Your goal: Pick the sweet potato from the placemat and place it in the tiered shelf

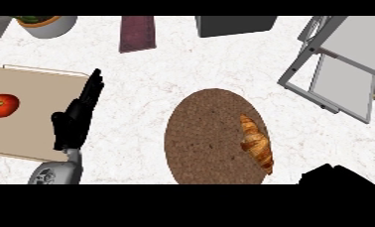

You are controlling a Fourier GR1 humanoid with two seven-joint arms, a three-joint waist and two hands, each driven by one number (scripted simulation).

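In the head view, the sweet potato (pixel 256 142) lies on the round brown placemat (pixel 201 141), toward its right edge, well apart from the grey tiered shelf (pixel 338 75) at upper right. It looks stiff, fairly light and tapered, so its thick middle seems the best place to grasp. The left hand (pixel 77 114) rests with fingers straight beside the cutting board (pixel 44 92); of the right hand (pixel 333 174) only a dark corner shows, perhaps unclenched, though I cannot tell.

A tomato (pixel 6 105) lies on a beige cutting board (pixel 40 102) at the left. Along the far edge stand a potted plant (pixel 45 24), a maroon cloth (pixel 138 33) and a dark box (pixel 234 25).

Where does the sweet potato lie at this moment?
In the head view the sweet potato lies on the right edge of the round brown placemat, below and left of the grey tiered shelf.
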